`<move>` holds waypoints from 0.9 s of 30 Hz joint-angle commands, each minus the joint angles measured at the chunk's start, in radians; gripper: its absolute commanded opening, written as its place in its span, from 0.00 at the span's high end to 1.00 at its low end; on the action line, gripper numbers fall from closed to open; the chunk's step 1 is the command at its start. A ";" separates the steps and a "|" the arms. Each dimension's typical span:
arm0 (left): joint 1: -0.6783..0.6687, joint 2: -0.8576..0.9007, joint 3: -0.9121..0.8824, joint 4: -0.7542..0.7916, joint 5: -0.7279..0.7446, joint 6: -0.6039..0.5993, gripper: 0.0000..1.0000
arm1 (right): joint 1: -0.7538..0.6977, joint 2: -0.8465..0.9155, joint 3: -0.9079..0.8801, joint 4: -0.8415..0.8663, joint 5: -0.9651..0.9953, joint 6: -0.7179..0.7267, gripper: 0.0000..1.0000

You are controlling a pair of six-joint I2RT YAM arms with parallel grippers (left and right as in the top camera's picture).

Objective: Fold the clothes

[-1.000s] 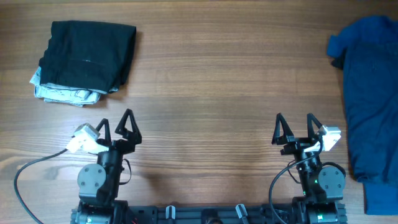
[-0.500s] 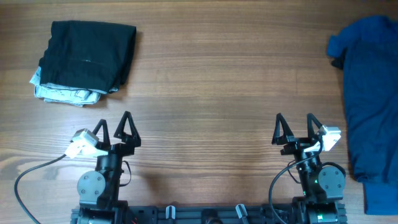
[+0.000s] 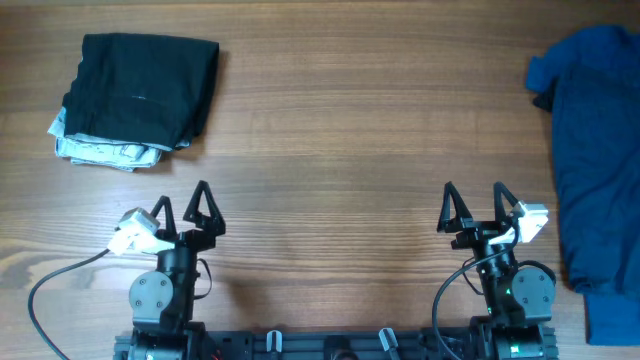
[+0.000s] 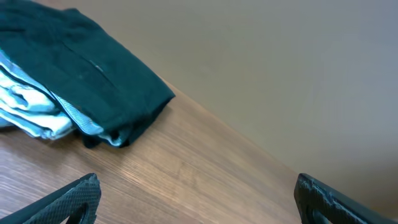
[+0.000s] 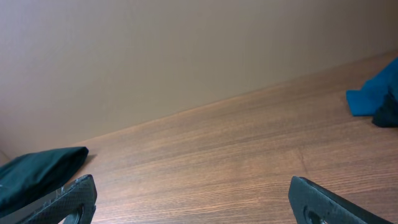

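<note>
Overhead looks straight down; 2 low wrist views face across the table [image 3: 340, 120], sharing black shorts [image 3: 140, 90].

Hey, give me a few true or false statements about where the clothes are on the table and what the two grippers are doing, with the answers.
1. The black shorts lie folded on top of the pale blue denim piece. True.
2. The left gripper is shut on the black shorts. False: it is open and empty, apart from the stack.
3. The royal blue garments lie unfolded at the edge of the table on the right arm's side. True.
4. The right gripper holds a royal blue garment. False: it is open, holds nothing, and sits clear of the blue fabric.
5. The black shorts and the royal blue garments touch each other. False: they lie at opposite ends of the table.
</note>
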State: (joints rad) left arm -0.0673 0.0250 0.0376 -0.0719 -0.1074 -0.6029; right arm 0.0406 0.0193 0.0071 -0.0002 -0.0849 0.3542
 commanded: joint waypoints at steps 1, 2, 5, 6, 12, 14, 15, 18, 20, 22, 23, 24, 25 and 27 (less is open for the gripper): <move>0.039 -0.013 -0.025 0.017 -0.014 0.023 0.00 | 0.007 -0.006 -0.002 0.003 0.011 -0.004 0.00; 0.047 -0.013 -0.028 0.016 -0.014 0.023 0.00 | 0.007 -0.006 -0.002 0.003 0.011 -0.004 0.00; 0.063 -0.015 -0.031 0.016 -0.014 0.024 0.00 | 0.007 -0.006 -0.002 0.003 0.011 -0.004 0.00; 0.066 -0.018 -0.031 0.016 -0.014 0.024 0.00 | 0.007 -0.006 -0.002 0.003 0.011 -0.004 0.00; 0.085 -0.023 -0.031 0.016 -0.017 0.044 0.00 | 0.007 -0.006 -0.002 0.003 0.011 -0.004 0.00; 0.086 -0.023 -0.031 0.016 -0.011 0.103 0.00 | 0.007 -0.006 -0.002 0.003 0.011 -0.004 0.00; 0.086 -0.023 -0.031 0.016 -0.001 0.145 0.00 | 0.007 -0.006 -0.002 0.003 0.011 -0.004 0.00; 0.086 -0.023 -0.031 0.012 0.050 0.303 0.00 | 0.007 -0.006 -0.002 0.003 0.011 -0.003 0.00; 0.086 -0.023 -0.031 0.007 0.084 0.398 0.00 | 0.007 -0.006 -0.002 0.003 0.011 -0.004 0.00; 0.086 -0.023 -0.031 0.002 0.089 0.448 0.00 | 0.007 -0.006 -0.002 0.003 0.011 -0.003 0.00; 0.086 -0.023 -0.031 0.002 0.089 0.462 0.00 | 0.007 -0.006 -0.002 0.003 0.011 -0.004 0.00; 0.086 -0.023 -0.031 0.002 0.088 0.476 0.00 | 0.007 -0.006 -0.002 0.003 0.011 -0.004 0.00; 0.086 -0.023 -0.031 0.002 0.089 0.487 0.00 | 0.007 -0.006 -0.002 0.003 0.011 -0.004 0.00; 0.086 -0.023 -0.031 0.002 0.088 0.488 0.00 | 0.007 -0.006 -0.002 0.003 0.011 -0.004 0.00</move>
State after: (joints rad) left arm 0.0135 0.0147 0.0158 -0.0685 -0.0410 -0.2184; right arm 0.0406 0.0193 0.0071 -0.0002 -0.0849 0.3546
